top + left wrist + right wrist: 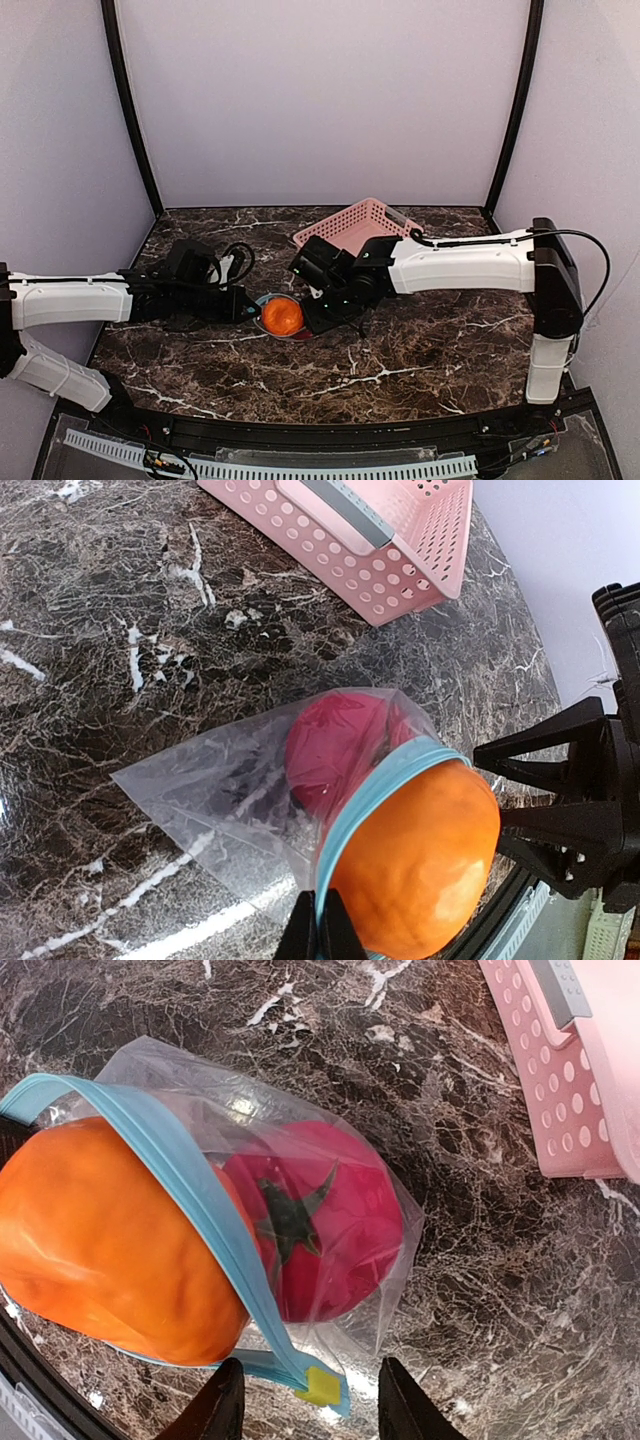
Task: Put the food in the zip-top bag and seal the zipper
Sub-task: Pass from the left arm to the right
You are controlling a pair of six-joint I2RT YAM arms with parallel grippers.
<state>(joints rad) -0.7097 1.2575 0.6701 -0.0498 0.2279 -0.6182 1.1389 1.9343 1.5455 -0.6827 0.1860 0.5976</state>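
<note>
The clear zip-top bag (215, 800) lies on the marble table, its teal-blue zipper (215, 1235) stretched open around the orange food (420, 860), which sits in the mouth, sticking out. The red tomato-like food (320, 1215) is inside the bag. My left gripper (322, 935) is shut on the zipper strip at one end. My right gripper (305, 1405) is open, its fingers either side of the zipper's other end with the small yellow slider tab (322, 1387). In the top view the orange food (282, 316) lies between the left gripper (246, 304) and the right gripper (312, 308).
A pink slotted basket (352, 224) stands behind the bag at the back centre, also in the left wrist view (380, 540) and right wrist view (570, 1070). Black cables lie by the left arm (232, 262). Enclosure walls surround the table.
</note>
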